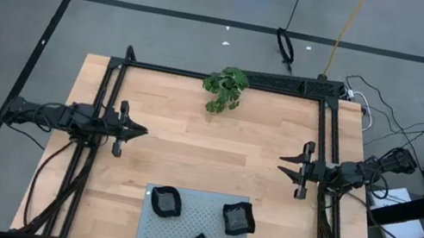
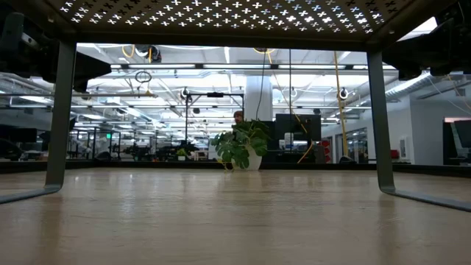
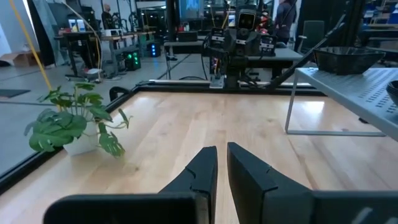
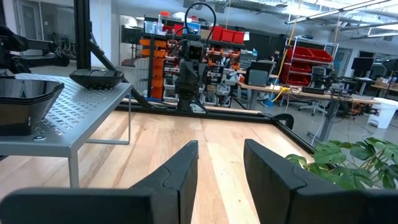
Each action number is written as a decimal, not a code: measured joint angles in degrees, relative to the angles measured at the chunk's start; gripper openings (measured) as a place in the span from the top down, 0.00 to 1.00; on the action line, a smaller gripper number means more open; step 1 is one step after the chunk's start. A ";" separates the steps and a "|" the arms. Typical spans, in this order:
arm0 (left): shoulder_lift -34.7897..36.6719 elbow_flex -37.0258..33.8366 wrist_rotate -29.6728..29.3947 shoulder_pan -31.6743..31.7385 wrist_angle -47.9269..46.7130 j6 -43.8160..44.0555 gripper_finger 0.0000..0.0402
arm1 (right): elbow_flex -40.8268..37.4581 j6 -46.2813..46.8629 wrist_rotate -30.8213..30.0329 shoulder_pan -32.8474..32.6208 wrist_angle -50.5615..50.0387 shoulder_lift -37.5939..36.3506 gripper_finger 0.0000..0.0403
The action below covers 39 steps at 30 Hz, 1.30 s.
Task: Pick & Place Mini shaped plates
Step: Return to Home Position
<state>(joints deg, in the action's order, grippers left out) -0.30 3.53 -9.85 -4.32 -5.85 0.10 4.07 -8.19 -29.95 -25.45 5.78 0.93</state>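
Three mini shaped plates (image 1: 166,202) on grey perforated panel (image 1: 192,221), wooden table (image 1: 190,141), workshop beyond

Overhead, tabletop and facing wrist cameras share the plant (image 1: 225,88).

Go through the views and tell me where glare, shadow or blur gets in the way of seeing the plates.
High view: even light, the three black plates stand out sharply on the grey perforated panel. Low view: bright ceiling lights behind, the panel's underside is dark and hides the plates. Left wrist view: window glare streaks the table; a plate is silhouetted. Right wrist view: near plate soft, glossy.
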 joint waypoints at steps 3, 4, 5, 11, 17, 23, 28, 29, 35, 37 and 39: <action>-0.09 0.00 0.02 0.00 0.00 0.05 0.90 | -0.01 -0.01 0.00 0.00 0.00 0.01 0.71; -0.22 0.00 0.02 0.00 0.00 -0.31 0.90 | 0.00 0.00 0.00 0.02 0.00 0.00 0.71; -0.40 0.00 0.02 0.00 0.00 -0.55 0.90 | 0.00 0.00 0.00 0.00 0.00 0.00 0.71; -0.44 0.00 0.02 0.00 -0.01 0.67 0.90 | 0.00 0.00 0.00 0.00 0.00 0.00 0.71; -0.44 0.00 -0.02 -0.02 -0.02 0.65 0.90 | 0.00 0.00 0.00 0.00 0.00 0.00 0.71; -0.44 -0.02 -0.05 0.00 -0.02 0.46 0.90 | -0.02 0.00 0.00 0.01 0.00 0.00 0.71; -0.44 -0.02 -0.09 -0.02 -0.02 0.34 0.90 | 0.00 -0.01 0.00 0.00 0.00 0.00 0.71; -0.44 -0.02 -0.10 -0.01 -0.02 0.41 0.90 | 0.00 0.00 0.00 0.00 0.00 0.00 0.71; -0.44 -0.02 -0.17 -0.02 -0.02 0.31 0.90 | 0.00 0.00 0.00 0.00 0.00 0.00 0.71; -0.44 -0.02 -0.17 -0.02 -0.02 0.46 0.90 | 0.00 0.00 0.00 0.00 0.00 0.00 0.71; -0.44 -0.02 -0.17 -0.02 -0.02 0.48 0.90 | -0.02 0.00 0.00 0.00 0.00 0.00 0.71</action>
<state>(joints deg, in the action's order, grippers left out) -0.73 3.51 -10.02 -4.33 -5.87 0.58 4.05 -8.19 -29.95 -25.45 5.78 0.93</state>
